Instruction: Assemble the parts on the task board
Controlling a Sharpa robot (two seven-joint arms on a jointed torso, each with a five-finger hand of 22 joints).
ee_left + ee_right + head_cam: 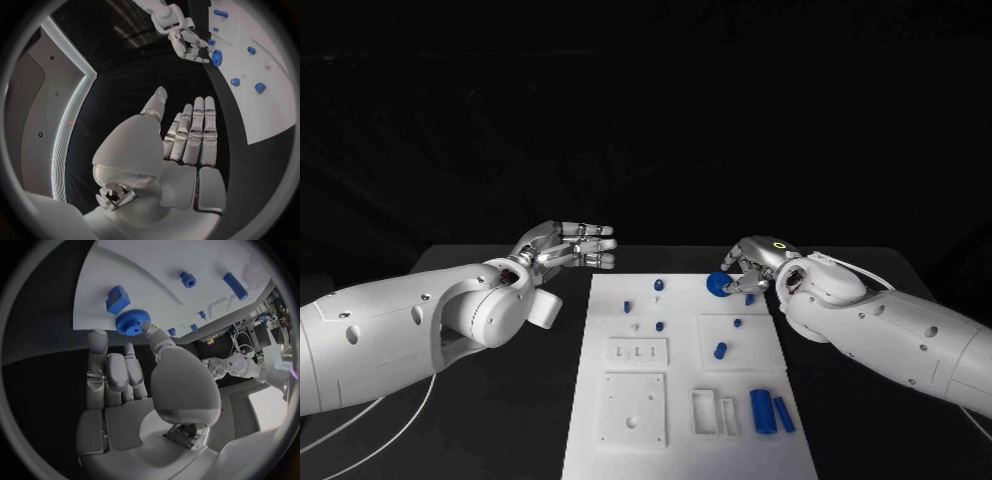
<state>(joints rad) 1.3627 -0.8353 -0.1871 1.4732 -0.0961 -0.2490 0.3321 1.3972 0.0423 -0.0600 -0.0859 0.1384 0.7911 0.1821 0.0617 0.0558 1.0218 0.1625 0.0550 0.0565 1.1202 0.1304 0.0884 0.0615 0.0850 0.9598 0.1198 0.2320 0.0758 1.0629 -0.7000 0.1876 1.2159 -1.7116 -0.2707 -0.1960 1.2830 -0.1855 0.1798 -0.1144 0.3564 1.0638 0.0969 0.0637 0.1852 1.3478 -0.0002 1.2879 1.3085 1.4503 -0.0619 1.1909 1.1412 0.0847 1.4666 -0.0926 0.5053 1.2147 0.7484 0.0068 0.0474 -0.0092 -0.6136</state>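
Note:
The white task board (682, 440) lies in the middle of the black table. A blue gear (718, 284) sits at its far right corner. My right hand (759, 264) is just to the right of it, with the thumb tip (147, 329) against the gear (132, 321) and the other fingers bent and short of it, gripping nothing. My left hand (574, 245) hovers off the board's far left corner, its fingers (195, 130) stretched out flat and holding nothing. Small blue pegs (656, 285) stand on the far half of the board.
A blue cylinder (764, 411) and a blue bar (783, 414) lie at the board's near right, beside a slotted white frame (714, 412). Two raised white plates (635, 408) sit near left. A blue block (117, 299) lies close to the gear. Black table flanks the board.

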